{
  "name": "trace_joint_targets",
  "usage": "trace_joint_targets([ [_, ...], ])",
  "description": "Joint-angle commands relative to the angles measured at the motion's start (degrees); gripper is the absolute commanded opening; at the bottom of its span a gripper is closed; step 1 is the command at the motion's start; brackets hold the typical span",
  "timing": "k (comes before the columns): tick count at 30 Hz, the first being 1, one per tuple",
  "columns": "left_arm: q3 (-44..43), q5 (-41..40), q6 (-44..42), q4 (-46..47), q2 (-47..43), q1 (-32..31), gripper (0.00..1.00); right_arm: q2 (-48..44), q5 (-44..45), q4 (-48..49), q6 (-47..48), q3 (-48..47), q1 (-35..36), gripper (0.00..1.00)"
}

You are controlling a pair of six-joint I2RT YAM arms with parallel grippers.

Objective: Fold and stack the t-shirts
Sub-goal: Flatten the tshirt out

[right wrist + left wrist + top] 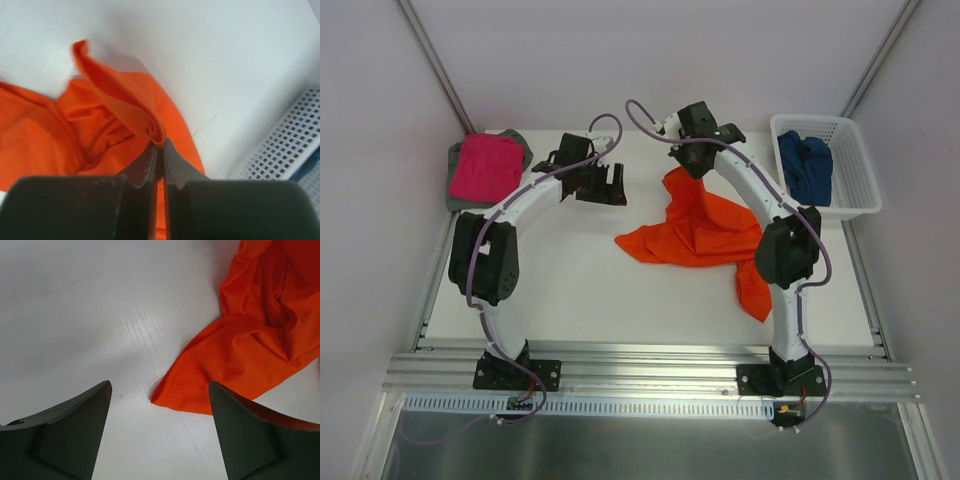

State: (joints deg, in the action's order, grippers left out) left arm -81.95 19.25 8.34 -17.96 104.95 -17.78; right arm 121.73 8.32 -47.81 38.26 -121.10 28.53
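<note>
The right end effector (pixel 159 150) pinches a raised fold of the orange shirt (pixel 705 230), while the left end effector (pixel 160 385) gapes wide and empty over the table (pixel 570 280) beside its corner. That shirt sprawls crumpled mid-table, lengthwise from far-middle toward near-right. The pink shirt (pixel 485 165) lies folded on the grey shirt (pixel 455 195) and the blue shirt (pixel 805 165) waits in the basket (pixel 855 195), so I'd judge half remains.

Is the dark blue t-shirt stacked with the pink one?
No, the dark blue t-shirt lies in the white basket on the right, while the pink t-shirt sits far off on the left.
</note>
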Motion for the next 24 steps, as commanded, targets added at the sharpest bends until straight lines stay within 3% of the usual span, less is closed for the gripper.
trace_joint_targets([
  [1, -4.0, 3.43, -2.71, 0.73, 2.01, -0.32, 0.79, -0.36, 1.35, -0.18, 1.38, -3.97, -4.88, 0.04],
  [7, -3.83, 2.38, -3.42, 0.73, 2.19, -1.81, 0.83, -1.49, 2.75, 1.4, 2.16, -7.13, -9.98, 0.01],
  [15, -4.36, 1.85, -4.47, 1.08, 3.33, -4.54, 0.86, -5.1, 3.02, 2.81, 2.96, -10.74, -11.04, 0.01],
  [24, -15.41, 2.64, -3.24, 1.26, 11.42, -4.54, 0.85, -14.06, 3.64, 4.13, 1.99, -11.0, -11.13, 0.01],
])
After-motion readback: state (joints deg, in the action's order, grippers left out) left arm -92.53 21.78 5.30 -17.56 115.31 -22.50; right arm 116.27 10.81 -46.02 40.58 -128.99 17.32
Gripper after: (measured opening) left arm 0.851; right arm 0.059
